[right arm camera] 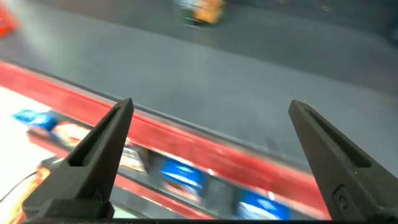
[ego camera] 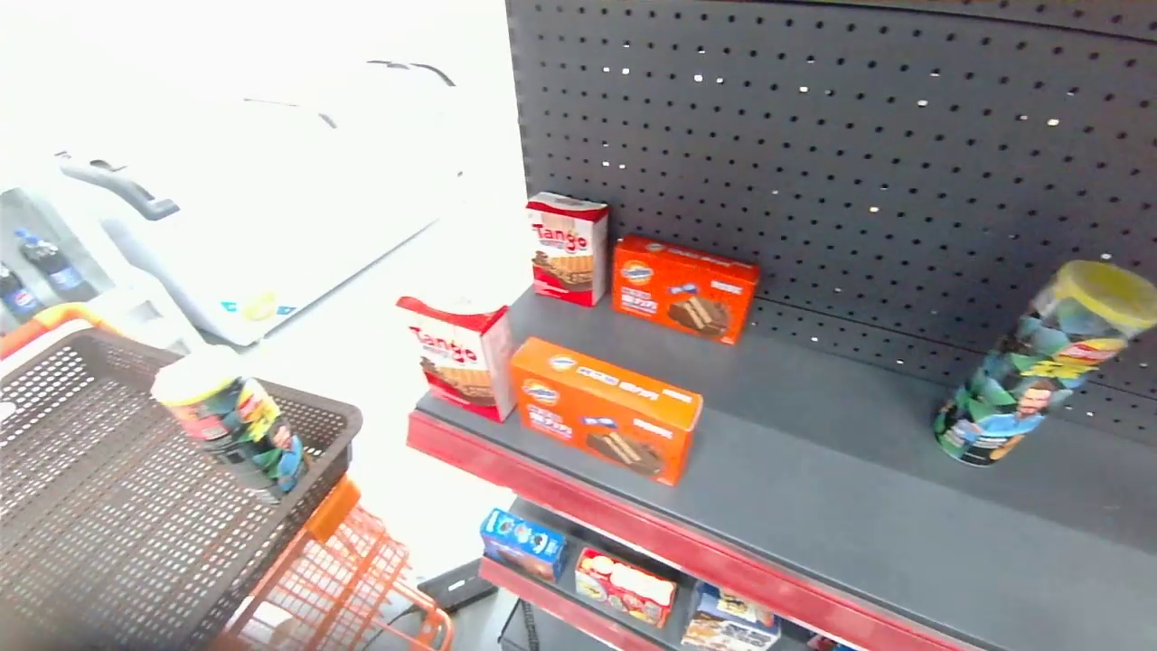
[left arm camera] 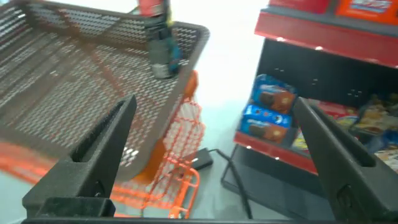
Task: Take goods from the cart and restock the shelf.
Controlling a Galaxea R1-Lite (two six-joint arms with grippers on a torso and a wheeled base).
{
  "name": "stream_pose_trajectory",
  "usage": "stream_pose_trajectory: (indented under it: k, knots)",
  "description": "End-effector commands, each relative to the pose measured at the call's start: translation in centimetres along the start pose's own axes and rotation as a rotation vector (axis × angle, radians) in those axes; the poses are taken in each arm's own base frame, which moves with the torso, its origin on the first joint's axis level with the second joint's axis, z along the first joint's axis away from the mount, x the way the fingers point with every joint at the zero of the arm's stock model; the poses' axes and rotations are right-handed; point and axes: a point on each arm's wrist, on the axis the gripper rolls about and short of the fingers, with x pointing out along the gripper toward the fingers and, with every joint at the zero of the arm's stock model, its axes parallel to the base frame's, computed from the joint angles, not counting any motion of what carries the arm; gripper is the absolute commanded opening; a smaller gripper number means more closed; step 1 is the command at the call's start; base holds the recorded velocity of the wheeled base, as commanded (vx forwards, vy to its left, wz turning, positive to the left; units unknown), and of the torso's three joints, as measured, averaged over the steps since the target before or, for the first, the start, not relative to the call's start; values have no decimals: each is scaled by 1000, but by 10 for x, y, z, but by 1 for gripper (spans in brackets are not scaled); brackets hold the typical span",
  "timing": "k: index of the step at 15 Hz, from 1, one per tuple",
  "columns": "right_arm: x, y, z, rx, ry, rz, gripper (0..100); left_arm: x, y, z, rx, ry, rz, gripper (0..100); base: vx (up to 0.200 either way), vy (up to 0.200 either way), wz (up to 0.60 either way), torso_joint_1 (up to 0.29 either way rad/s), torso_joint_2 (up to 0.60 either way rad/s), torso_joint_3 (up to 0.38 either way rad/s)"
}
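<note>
Goods line the grey shelf (ego camera: 813,452): two wafer boxes (ego camera: 461,357) and two orange boxes (ego camera: 604,409) stand at its left end, and a yellow-lidded canister (ego camera: 1039,371) stands upright farther right. Left of the shelf, a brown cart basket (ego camera: 90,524) holds a second canister (ego camera: 230,420) at the corner nearest the shelf. The left end effector (left arm camera: 214,104) hangs released between basket and shelf, holding nothing. The right end effector (right arm camera: 211,104) hangs released and empty over the shelf's red front edge.
</note>
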Motion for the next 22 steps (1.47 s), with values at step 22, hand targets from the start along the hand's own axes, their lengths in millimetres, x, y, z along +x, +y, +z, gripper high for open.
stream_pose_trajectory:
  k: [22]
  knots:
    - [0,0,0,-2,1,1,100,96,-3,100,-20,341,6,100,0,0,0,0,0,0]
